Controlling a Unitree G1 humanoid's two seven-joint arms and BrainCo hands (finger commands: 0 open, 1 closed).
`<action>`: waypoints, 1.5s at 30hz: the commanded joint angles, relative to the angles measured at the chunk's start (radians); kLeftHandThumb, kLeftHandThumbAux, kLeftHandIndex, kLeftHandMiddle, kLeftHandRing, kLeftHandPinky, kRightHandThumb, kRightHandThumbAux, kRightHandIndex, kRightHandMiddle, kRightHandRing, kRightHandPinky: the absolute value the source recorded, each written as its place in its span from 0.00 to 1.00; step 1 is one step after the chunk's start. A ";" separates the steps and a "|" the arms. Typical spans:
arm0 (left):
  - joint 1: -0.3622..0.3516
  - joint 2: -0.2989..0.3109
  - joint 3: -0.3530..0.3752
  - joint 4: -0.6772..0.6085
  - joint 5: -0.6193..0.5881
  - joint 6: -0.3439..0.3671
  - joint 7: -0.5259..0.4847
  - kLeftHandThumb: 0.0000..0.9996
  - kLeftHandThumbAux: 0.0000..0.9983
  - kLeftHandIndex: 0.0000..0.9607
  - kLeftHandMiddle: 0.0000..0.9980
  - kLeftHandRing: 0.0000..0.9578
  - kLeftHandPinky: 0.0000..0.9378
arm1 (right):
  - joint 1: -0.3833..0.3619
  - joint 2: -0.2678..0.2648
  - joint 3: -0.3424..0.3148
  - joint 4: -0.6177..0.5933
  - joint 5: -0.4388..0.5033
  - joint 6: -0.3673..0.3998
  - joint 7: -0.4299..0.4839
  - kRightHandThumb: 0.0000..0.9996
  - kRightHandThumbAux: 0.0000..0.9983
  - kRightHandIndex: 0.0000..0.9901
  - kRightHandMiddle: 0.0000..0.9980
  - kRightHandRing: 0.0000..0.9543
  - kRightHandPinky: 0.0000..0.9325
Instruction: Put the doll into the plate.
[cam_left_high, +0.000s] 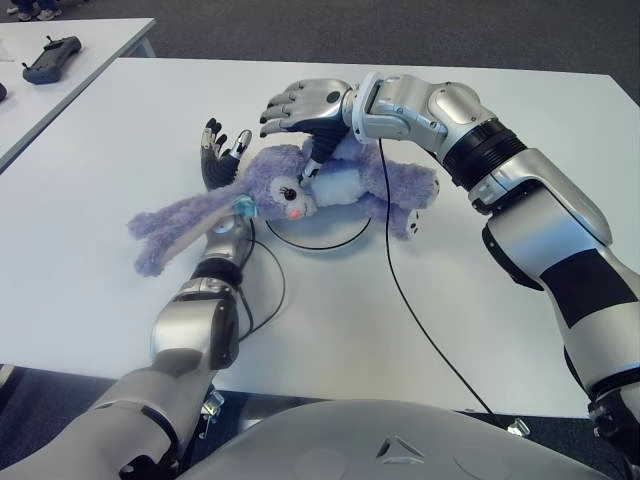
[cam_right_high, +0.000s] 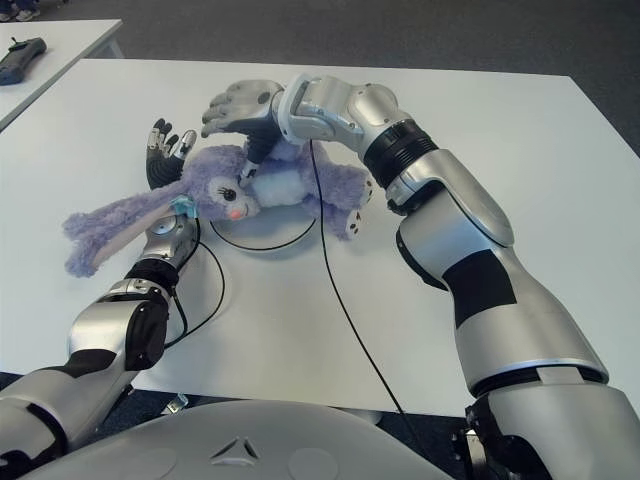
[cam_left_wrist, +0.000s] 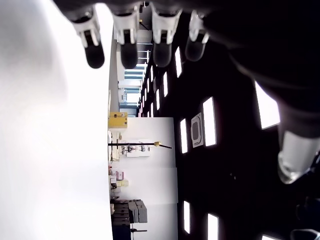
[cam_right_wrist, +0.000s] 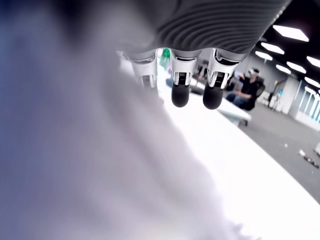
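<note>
White table (cam_left_high: 480, 330); doll (cam_left_high: 300, 190) over plate (cam_left_high: 330, 240); right hand (cam_left_high: 300, 105) spread above, thumb touching; left hand (cam_left_high: 220, 150) open

Doll (cam_left_high: 300, 190) on plate (cam_left_high: 320, 238), mid-table (cam_left_high: 480, 320)

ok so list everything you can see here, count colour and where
doll: one, purple rabbit with white belly, lying across the plate, long ears trailing over the left forearm
plate: one, white with dark rim, mid-table, mostly hidden under the doll
table: one, white, in front of the robot
second table: one, white, far left
controller: one, dark, on the second table
cable: one, black, running from the right hand toward the table's near edge
left hand: one, black fingers spread, holding nothing, just left of the doll's head
right hand: one, grey, over the doll, fingers extended
</note>
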 joint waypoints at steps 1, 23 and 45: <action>0.260 -0.166 -0.001 0.172 0.004 -0.002 -0.023 0.00 0.53 0.06 0.09 0.09 0.11 | 0.013 -0.014 -0.063 -0.063 0.060 0.010 0.027 0.14 0.29 0.00 0.00 0.00 0.00; 0.255 -0.167 -0.004 0.172 0.012 0.006 -0.013 0.00 0.52 0.06 0.10 0.11 0.14 | 0.051 -0.060 -0.121 -0.205 0.174 -0.019 0.186 0.14 0.23 0.00 0.00 0.00 0.00; 0.250 -0.165 0.002 0.174 0.010 0.021 -0.018 0.00 0.51 0.07 0.11 0.11 0.14 | -0.003 -0.091 -0.186 -0.186 0.201 0.001 0.166 0.08 0.25 0.00 0.00 0.00 0.00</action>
